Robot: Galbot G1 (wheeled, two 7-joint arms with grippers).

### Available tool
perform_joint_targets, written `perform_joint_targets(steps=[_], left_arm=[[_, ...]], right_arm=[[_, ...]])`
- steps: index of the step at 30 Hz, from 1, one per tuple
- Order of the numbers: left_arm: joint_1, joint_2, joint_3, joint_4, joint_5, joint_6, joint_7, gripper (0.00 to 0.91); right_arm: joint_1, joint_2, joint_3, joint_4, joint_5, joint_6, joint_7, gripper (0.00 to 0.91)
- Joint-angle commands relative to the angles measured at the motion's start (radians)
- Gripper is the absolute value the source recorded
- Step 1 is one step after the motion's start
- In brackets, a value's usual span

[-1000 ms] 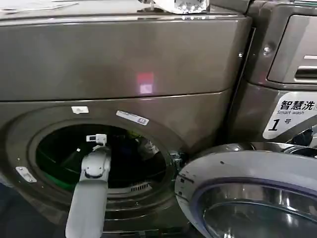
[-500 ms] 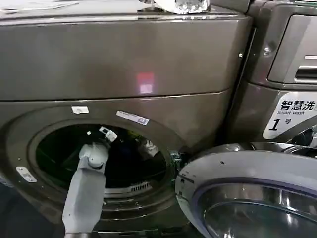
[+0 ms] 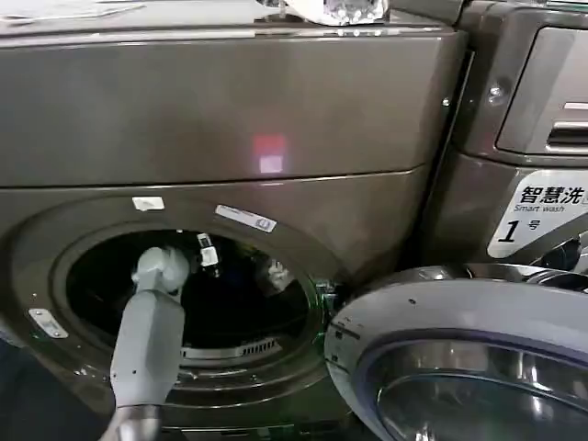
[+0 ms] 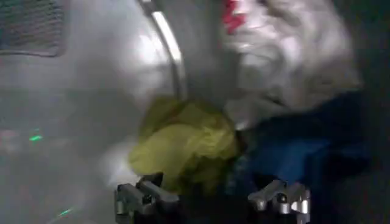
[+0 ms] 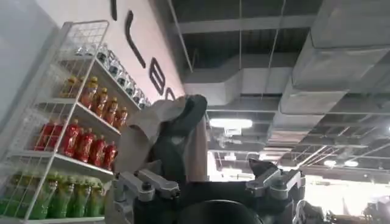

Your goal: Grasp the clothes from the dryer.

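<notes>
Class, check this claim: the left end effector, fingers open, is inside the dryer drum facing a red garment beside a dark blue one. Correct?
Not quite. The left wrist view shows the open left end effector facing a yellow-green garment, not red, beside the dark blue one in the dryer.

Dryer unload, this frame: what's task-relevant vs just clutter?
Job:
- dryer, door open
- clothes in the drum: yellow-green, dark blue, white-grey with red
- left gripper, open, in the drum just short of the pile

Lying about:
- neighbouring machine with the "1" sticker
- drinks shelf
- right gripper, open, away from the dryer
</notes>
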Motion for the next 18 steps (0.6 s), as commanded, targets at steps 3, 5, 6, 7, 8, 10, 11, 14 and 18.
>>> perform_joint_targets(steps=[3,5,6,7,8,10,11,14,18], left_arm=[[-0.069,0.003,0.029,0.114,0.028,-0.023,0.073,0.907],[-0.08,0.003,0.034,0.137,0.028,-0.02,0.074,0.907],[-0.086,0.002,0.036,0.151,0.03,-0.018,0.071,0.907],[-0.092,0.001,0.037,0.16,0.033,-0.016,0.068,0.907],[-0.097,0.0,0.04,0.173,0.032,-0.012,0.062,0.907],[-0.103,-0.002,0.046,0.186,0.032,-0.012,0.057,0.907],[-0.106,-0.002,0.051,0.194,0.03,-0.013,0.049,0.907],[-0.114,-0.005,0.056,0.213,0.034,-0.022,0.039,0.907],[-0.12,-0.006,0.059,0.239,0.02,-0.019,0.038,0.907]], right_arm=[[0.002,-0.005,-0.004,0.005,0.0,0.001,0.0,0.907],[0.002,-0.005,-0.006,0.008,0.0,0.001,0.0,0.907],[0.002,-0.006,-0.006,0.007,0.0,0.001,-0.001,0.907],[0.001,-0.006,-0.006,0.007,0.0,0.001,-0.001,0.907],[0.0,-0.007,-0.005,0.006,0.0,0.001,-0.001,0.907],[-0.001,-0.009,-0.004,0.006,0.001,0.001,-0.001,0.907],[-0.001,-0.01,-0.003,0.007,0.001,0.001,0.0,0.907],[0.0,-0.01,-0.004,0.007,0.001,0.0,0.0,0.907],[0.001,-0.009,-0.005,0.008,0.001,0.0,0.0,0.907]])
